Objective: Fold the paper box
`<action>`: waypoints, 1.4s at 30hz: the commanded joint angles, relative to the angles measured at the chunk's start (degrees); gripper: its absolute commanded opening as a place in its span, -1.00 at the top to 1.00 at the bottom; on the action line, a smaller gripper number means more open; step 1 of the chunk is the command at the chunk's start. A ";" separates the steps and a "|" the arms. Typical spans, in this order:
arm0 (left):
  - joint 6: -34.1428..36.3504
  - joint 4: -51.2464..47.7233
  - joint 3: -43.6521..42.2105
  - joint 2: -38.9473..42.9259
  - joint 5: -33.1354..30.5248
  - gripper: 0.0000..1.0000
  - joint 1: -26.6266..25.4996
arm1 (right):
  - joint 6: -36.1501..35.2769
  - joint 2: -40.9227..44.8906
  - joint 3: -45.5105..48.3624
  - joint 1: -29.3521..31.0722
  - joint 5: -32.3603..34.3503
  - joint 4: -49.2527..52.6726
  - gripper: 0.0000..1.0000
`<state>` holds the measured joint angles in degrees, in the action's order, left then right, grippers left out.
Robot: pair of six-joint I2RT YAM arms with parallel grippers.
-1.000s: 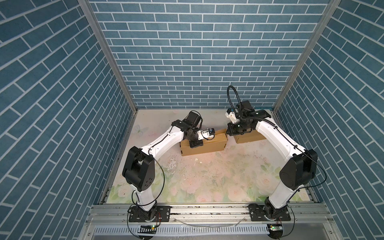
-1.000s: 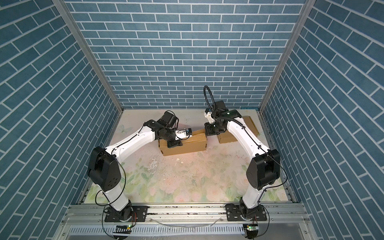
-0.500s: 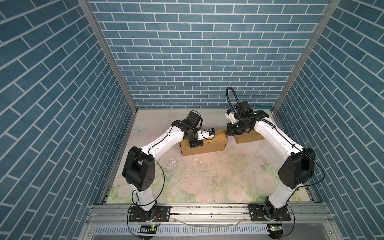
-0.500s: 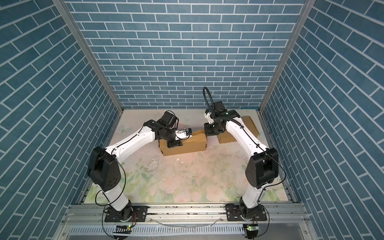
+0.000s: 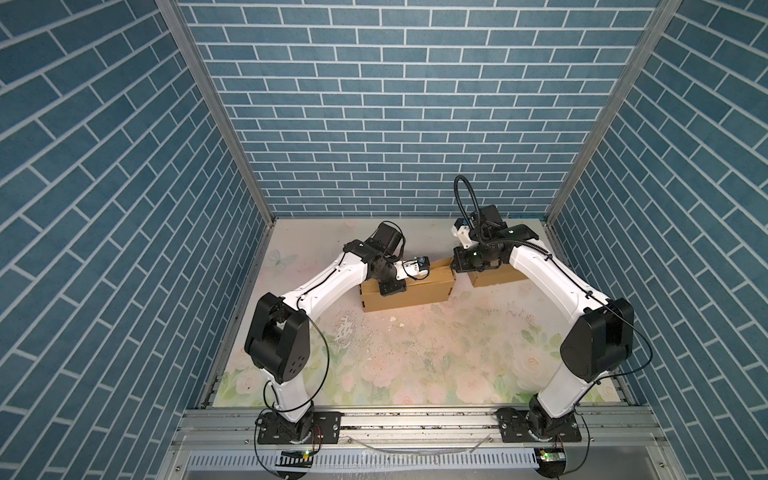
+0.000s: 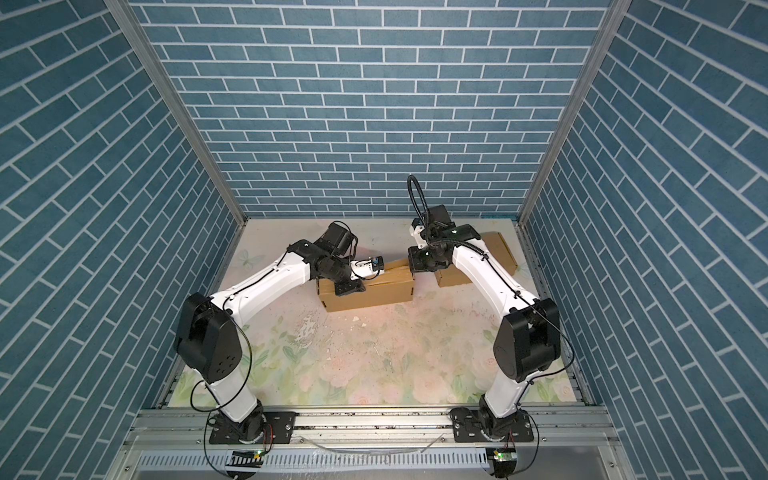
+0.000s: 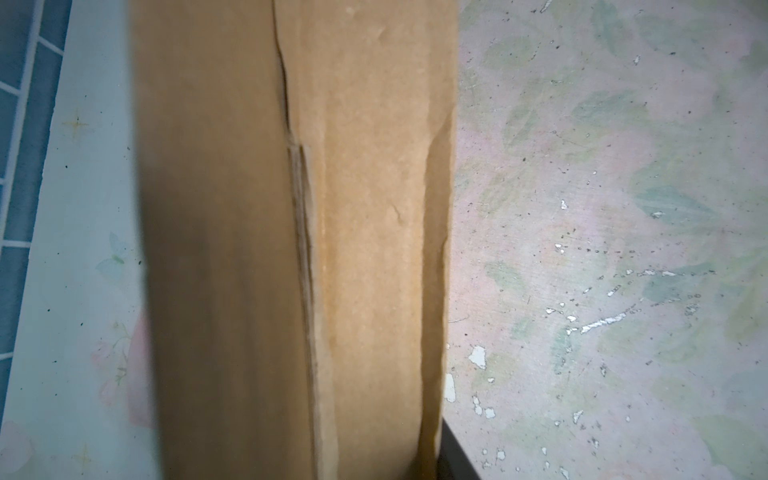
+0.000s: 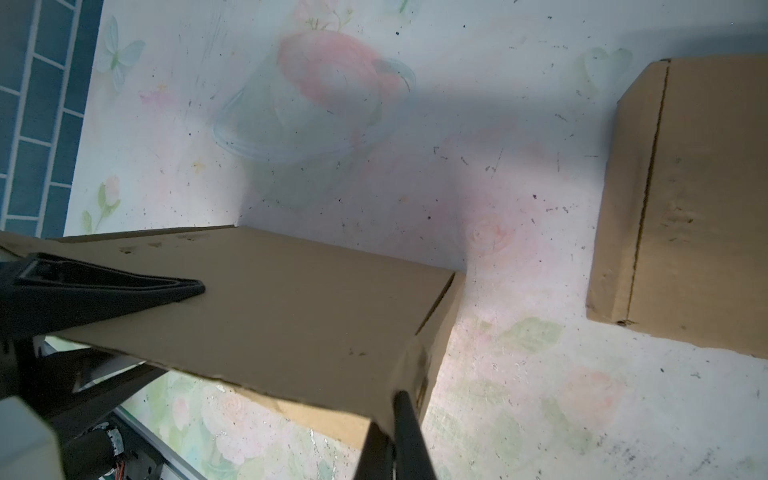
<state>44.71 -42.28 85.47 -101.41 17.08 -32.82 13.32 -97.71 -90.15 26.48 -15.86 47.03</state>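
At the back of the floral worktop [image 5: 415,357], in both top views, we see the paper box [image 5: 415,297] standing as a long brown body with its walls up, between the two arms. The left gripper [image 5: 392,287] rests on the box's top near its left end and hangs over the front face. From up here we cannot tell how its jaws stand. The right gripper [image 5: 456,268] sits at the box's right end, where a flap [image 5: 439,266] slants up off the top instead of lying flat. Near it, apart from our box, lies a second box [image 6: 500,249] that looks closed and is partly hidden under the right arm. In the left wrist view the box's top fills the middle, with a long seam gaping slightly along it. Only one dark finger [image 7: 455,453] shows at the box's edge, so we cannot tell whether this gripper is clamped or merely resting. In the right wrist view one finger [image 8: 124,286] lies on top of the flap and dark gripper parts show beneath it. The jaws are pressed together, pinching the thin cardboard. We judge the task well along: the body is formed, but the lid is not yet down. Lowering the flap, tucking it in and flattening the seam remain.
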 commanded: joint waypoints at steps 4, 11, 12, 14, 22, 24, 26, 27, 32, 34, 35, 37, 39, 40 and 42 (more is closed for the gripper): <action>-1.74 0.07 -2.95 -2.54 -3.98 0.08 0.32 | 3.27 -2.09 3.46 0.33 2.41 -0.07 1.00; -1.56 0.45 -3.28 0.44 -5.59 -0.15 0.38 | 4.33 -3.25 1.68 0.20 2.77 0.51 1.00; -1.64 0.43 -3.23 0.96 -5.61 -0.19 0.39 | 4.60 -3.28 1.64 0.24 2.72 0.49 1.00; -1.94 0.45 -3.12 2.00 -5.48 -0.35 0.36 | 5.07 -3.29 1.45 0.15 2.85 0.52 1.00; -2.72 1.84 -3.21 7.14 -4.09 -0.55 0.39 | 5.59 -3.70 0.74 0.14 3.20 0.70 1.00; -3.23 2.18 -3.21 8.11 -3.56 -0.55 0.34 | 5.66 -3.63 0.85 0.19 3.36 0.70 1.00; -3.94 2.75 -3.52 9.19 -3.07 -0.55 0.34 | 5.74 -3.64 0.90 0.15 3.38 0.68 1.00; -4.51 3.51 -3.99 9.88 -2.79 -0.55 0.38 | 5.77 -3.64 0.94 0.15 3.38 0.70 1.00; -10.90 7.42 -6.07 14.29 -4.64 -0.55 0.64 | 6.11 -3.56 1.08 0.23 3.38 0.56 1.00; -15.73 8.54 -6.67 16.23 -9.20 -0.51 1.57 | 6.26 -3.52 1.07 0.19 3.46 0.56 1.00; -18.54 7.66 -6.48 17.23 -10.81 -0.47 2.55 | 6.28 -3.45 1.05 0.17 3.46 0.59 1.00; -24.03 4.43 -5.79 18.99 -12.42 -0.36 4.82 | 6.44 -3.30 1.09 0.16 3.46 0.53 1.00; -28.36 0.23 -5.83 21.27 -11.04 -0.27 7.27 | 6.53 -3.19 1.09 0.15 3.46 0.64 1.00; -29.51 -1.41 -6.37 22.34 -10.21 -0.23 8.12 | 6.54 -3.13 1.09 0.15 3.46 0.68 1.00; -31.00 -4.21 -8.04 24.84 -9.30 -0.14 9.53 | 6.63 -3.01 1.08 0.15 3.46 0.59 1.00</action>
<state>20.62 -39.77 79.20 -79.48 7.55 -24.80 17.78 -98.61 -89.52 26.48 -14.28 42.37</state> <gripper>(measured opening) 0.583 0.047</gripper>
